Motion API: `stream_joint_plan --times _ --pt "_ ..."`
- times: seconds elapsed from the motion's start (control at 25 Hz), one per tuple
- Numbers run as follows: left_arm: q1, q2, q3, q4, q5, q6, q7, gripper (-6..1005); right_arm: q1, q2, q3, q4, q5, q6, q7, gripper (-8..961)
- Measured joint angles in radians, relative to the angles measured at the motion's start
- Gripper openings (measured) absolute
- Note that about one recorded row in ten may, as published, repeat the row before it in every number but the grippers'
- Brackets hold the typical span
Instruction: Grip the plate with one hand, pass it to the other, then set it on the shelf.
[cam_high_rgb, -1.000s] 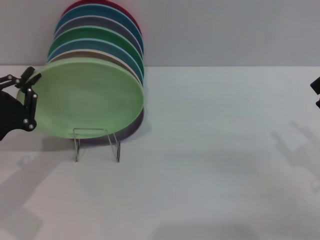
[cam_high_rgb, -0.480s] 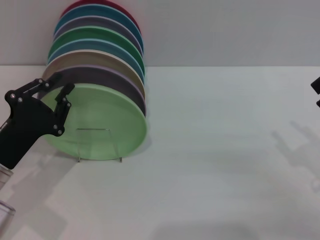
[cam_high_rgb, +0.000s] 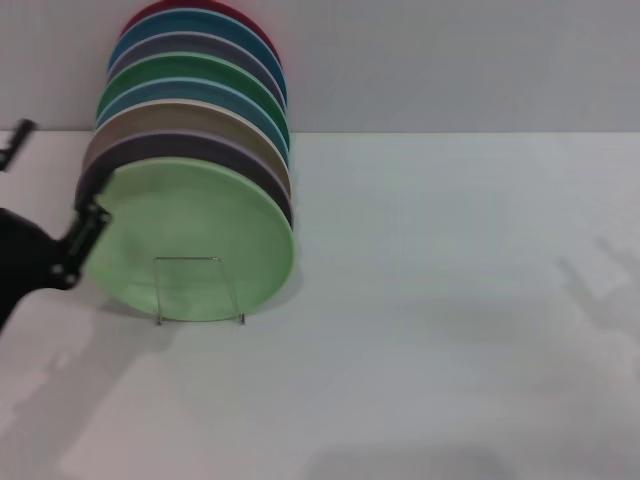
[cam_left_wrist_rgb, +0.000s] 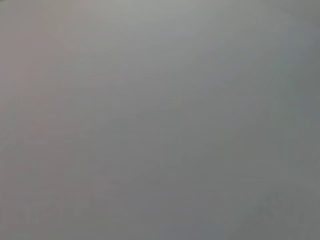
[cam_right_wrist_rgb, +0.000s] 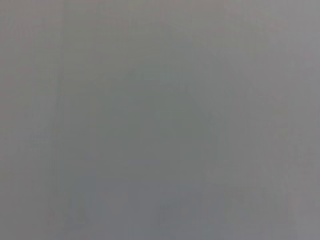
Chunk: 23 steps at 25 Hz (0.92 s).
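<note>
Leaning at the front of a row of coloured plates (cam_high_rgb: 195, 95), the round, matte, pale mint-green plate (cam_high_rgb: 195, 235) stands on edge on the small metal wire rack (cam_high_rgb: 197, 290), whose thin silver legs show in front of its lower face. The rack sits on the white table (cam_high_rgb: 450, 300), near its far left part, with the plain grey wall (cam_high_rgb: 450, 60) behind. The black two-fingered left gripper (cam_high_rgb: 50, 185) is at the left edge of the head view, its fingers spread wide apart: one finger (cam_high_rgb: 88, 225) lies just beside the plate's left rim, the other (cam_high_rgb: 15, 145) points up and away, well clear of it. Nothing is held between them. The right gripper does not show in the head view, and both wrist views show only a flat grey field.
</note>
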Motion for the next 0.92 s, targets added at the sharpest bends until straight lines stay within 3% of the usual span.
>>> stream_joint_plan --times 0.2,0.28,0.32,0.36,0.44,0.56,0.68,0.92 --pt "0.038 0.0 -0.123 -0.015 -0.003 0.006 -0.164 580 -0.004 0.004 -0.001 -0.027 0.082 -0.02 -0.087 664" --pt "0.055 0.002 -0.256 0.015 -0.004 -0.012 -0.369 616 -0.008 0.004 -0.006 -0.047 0.109 -0.055 -0.163 672" --pt "0.055 0.002 -0.256 0.015 -0.004 -0.012 -0.369 654 -0.008 0.004 -0.006 -0.047 0.109 -0.055 -0.163 676" --pt "0.061 0.001 -0.313 0.033 -0.004 -0.028 -0.45 693 -0.009 0.004 -0.006 -0.06 0.115 -0.063 -0.201 680" --pt "0.07 -0.009 -0.392 0.061 -0.004 -0.066 -0.539 770 -0.002 0.004 -0.007 -0.099 0.143 -0.07 -0.258 709" --pt "0.091 -0.038 -0.538 0.075 -0.005 -0.146 -0.561 774 0.022 0.004 -0.003 -0.147 0.185 -0.096 -0.285 784" --pt "0.102 -0.046 -0.581 0.075 -0.006 -0.159 -0.567 777 0.052 0.004 -0.001 -0.199 0.278 -0.115 -0.29 809" --pt "0.128 -0.049 -0.589 0.08 -0.006 -0.159 -0.587 777 0.057 0.004 -0.003 -0.212 0.301 -0.115 -0.316 809"
